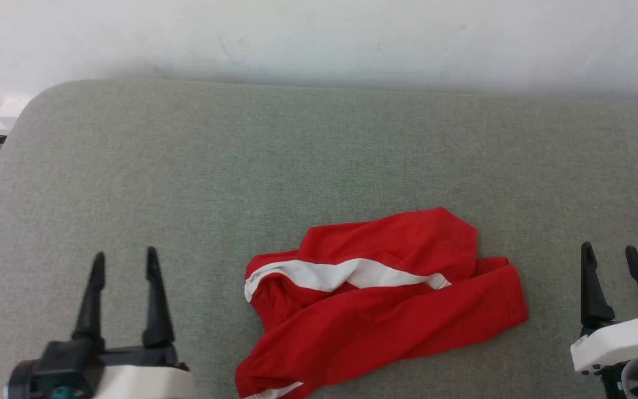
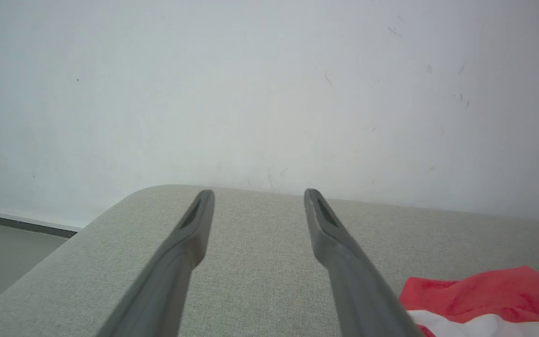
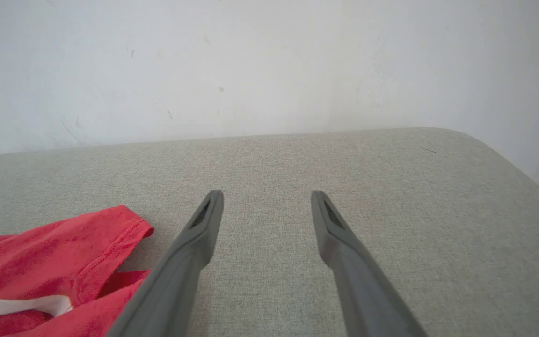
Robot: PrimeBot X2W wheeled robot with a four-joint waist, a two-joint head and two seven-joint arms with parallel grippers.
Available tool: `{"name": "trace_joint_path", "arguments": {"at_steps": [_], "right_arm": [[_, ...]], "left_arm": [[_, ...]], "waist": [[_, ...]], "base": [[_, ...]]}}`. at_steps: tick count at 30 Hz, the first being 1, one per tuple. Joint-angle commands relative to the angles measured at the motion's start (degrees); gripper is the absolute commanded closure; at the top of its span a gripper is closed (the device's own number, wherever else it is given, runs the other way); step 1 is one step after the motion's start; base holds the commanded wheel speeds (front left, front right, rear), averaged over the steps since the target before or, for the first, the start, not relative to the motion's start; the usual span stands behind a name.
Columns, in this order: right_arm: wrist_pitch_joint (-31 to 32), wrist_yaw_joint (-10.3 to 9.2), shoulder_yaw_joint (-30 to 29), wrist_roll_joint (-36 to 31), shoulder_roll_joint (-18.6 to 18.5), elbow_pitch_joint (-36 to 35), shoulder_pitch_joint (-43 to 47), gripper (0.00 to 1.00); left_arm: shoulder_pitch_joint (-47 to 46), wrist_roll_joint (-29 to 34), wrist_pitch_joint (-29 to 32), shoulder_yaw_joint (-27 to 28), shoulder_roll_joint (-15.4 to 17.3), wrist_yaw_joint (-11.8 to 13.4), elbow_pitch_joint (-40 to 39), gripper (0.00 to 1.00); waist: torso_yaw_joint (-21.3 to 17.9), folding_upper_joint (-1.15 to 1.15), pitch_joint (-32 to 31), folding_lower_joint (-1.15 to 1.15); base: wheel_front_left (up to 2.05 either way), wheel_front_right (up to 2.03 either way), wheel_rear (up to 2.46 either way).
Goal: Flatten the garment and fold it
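The garment (image 1: 385, 310), red shorts with a white stripe across them, lies crumpled in a heap on the grey fabric surface (image 1: 241, 166), near its front edge and a little right of centre. No print or waistband shows. My left gripper (image 1: 125, 260) stands open at the lower left, well clear of the cloth, with nothing between its fingers. On the lower right my right gripper (image 1: 610, 254) is open too, a short way off the garment's right end. The left wrist view catches the garment (image 2: 489, 299) at its lower right; the right wrist view has the garment (image 3: 54, 267) at its lower left.
A white wall (image 1: 319, 39) runs behind the grey surface. The surface's rounded left corner (image 1: 36, 100) drops to a floor (image 2: 3, 252) with a dark baseboard. Its right corner (image 3: 498, 150) also rounds off near the wall.
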Motion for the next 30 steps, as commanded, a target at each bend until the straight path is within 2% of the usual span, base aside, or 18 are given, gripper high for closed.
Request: {"name": "trace_joint_path", "arguments": {"at_steps": [1, 4, 10, 16, 22, 27, 28, 29, 30], "right_arm": [[-0.1, -0.04, 0.2, 0.4, 0.1, -0.2, 0.5, 0.00], [0.3, -0.04, 0.8, 0.1, 0.1, -0.6, 0.5, 0.00], [4.5, -0.04, 6.4, -1.8, 0.1, -3.2, -2.8, 0.00], [17.8, -0.04, 13.0, -3.2, 0.1, -3.3, -9.6, 0.00], [35.4, -0.04, 18.3, -2.9, -0.9, 3.6, -15.2, 0.00], [41.4, -0.04, 20.3, -3.2, -4.0, 8.5, -18.0, 0.00], [41.8, -0.04, 20.5, -3.3, -4.5, 9.3, -18.5, 0.15], [41.9, -0.04, 20.6, -3.4, -4.9, 9.8, -19.0, 0.70], [41.7, -0.04, 20.9, -3.7, -5.4, 10.2, -19.7, 1.00]], "left_arm": [[-1.0, 1.0, -0.5, -0.6, -0.6, 0.6, 0.4, 0.00], [-1.3, 3.2, -1.1, -1.7, -2.5, 1.5, 1.6, 0.00], [-2.5, 4.9, -1.2, -2.5, -4.3, 0.6, 2.3, 0.00], [-4.3, 5.5, -1.2, -2.7, -5.7, -1.1, 2.8, 0.00], [-6.2, 4.7, -1.2, -3.2, -7.0, -2.9, 4.3, 0.00], [-7.2, 4.3, -1.2, -3.7, -7.7, -4.1, 5.7, 0.00], [-7.3, 4.3, -1.2, -3.7, -7.8, -4.2, 6.0, 0.00], [-7.4, 4.3, -1.2, -3.7, -7.8, -4.3, 6.2, 0.00], [-7.4, 4.2, -1.2, -3.8, -7.9, -4.4, 6.4, 0.00]], "waist": [[-0.2, -0.01, 0.2, 0.00], [-0.1, -0.01, 0.5, 0.00], [0.7, -0.01, 1.9, 0.00], [2.3, -0.01, 3.9, 0.00], [5.0, -0.01, 5.9, 0.00], [7.2, -0.01, 7.1, 0.00], [7.5, -0.01, 7.2, 0.00], [7.8, -0.01, 7.2, 0.00], [8.0, -0.01, 7.2, 0.00]], "base": [[0.00, 0.00, 0.00], [0.00, 0.00, 0.00], [0.00, 0.00, 0.00], [0.00, 0.00, 0.00], [0.00, 0.00, 0.00], [0.00, 0.00, 0.00], [0.00, 0.00, 0.00], [0.00, 0.00, 0.00], [0.00, 0.00, 0.00]]}}
